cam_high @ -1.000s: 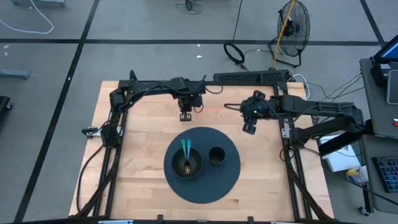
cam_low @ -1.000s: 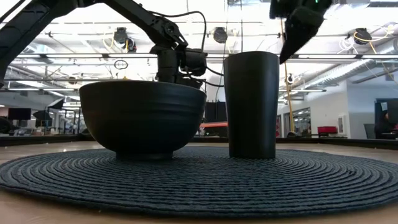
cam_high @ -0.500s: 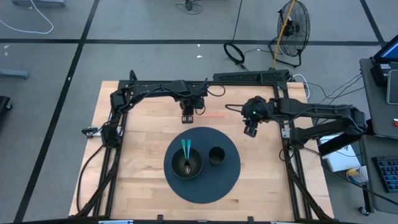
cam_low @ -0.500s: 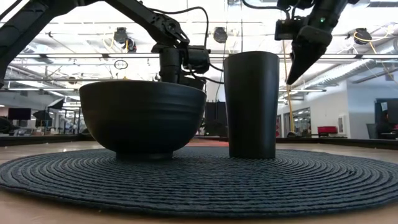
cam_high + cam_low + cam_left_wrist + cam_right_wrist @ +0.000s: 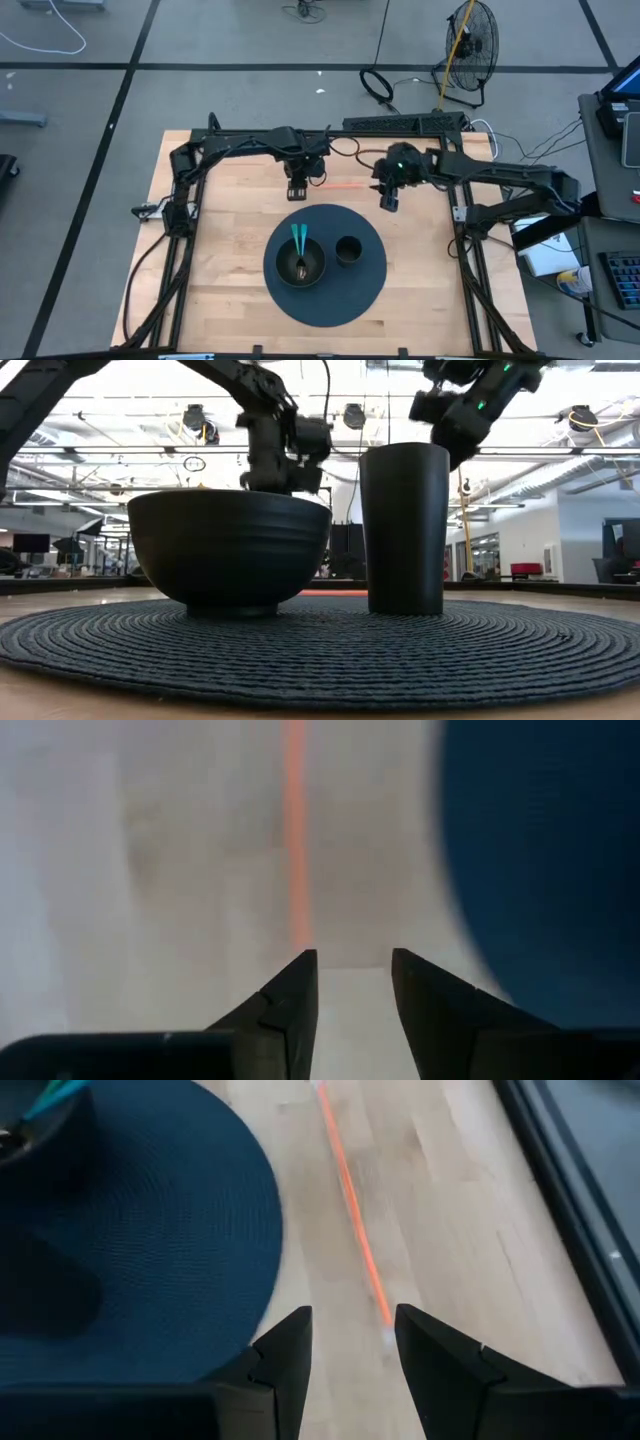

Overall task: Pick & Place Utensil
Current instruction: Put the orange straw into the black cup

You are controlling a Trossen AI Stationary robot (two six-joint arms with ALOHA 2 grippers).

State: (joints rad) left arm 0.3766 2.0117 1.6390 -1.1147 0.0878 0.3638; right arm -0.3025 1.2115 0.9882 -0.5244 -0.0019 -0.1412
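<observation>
A thin orange stick (image 5: 340,183) lies flat on the wooden table between my two grippers, beyond the round dark mat (image 5: 360,290). It also shows as the orange stick (image 5: 295,840) in the left wrist view and the orange stick (image 5: 355,1230) in the right wrist view. On the mat stand a dark bowl (image 5: 300,268) and a dark cup (image 5: 348,250). Two teal-handled utensils sit in the bowl, their handles leaning on the far rim. My left gripper (image 5: 297,192) is open above the stick's left end. My right gripper (image 5: 388,204) is open just right of the stick.
Dark frame rails run along the table's left, right and far sides (image 5: 400,123). Bare wood lies between the mat and the far rail. In the low view the bowl (image 5: 230,550) and the cup (image 5: 405,525) stand in front, with both arms behind them.
My right gripper has dipped, then moved toward the table's left, closing on the orange stick's right end, and stays open. The bowl, cup and teal utensils have kept still, but the orange stick has come down onto the table, let go by my left gripper.
</observation>
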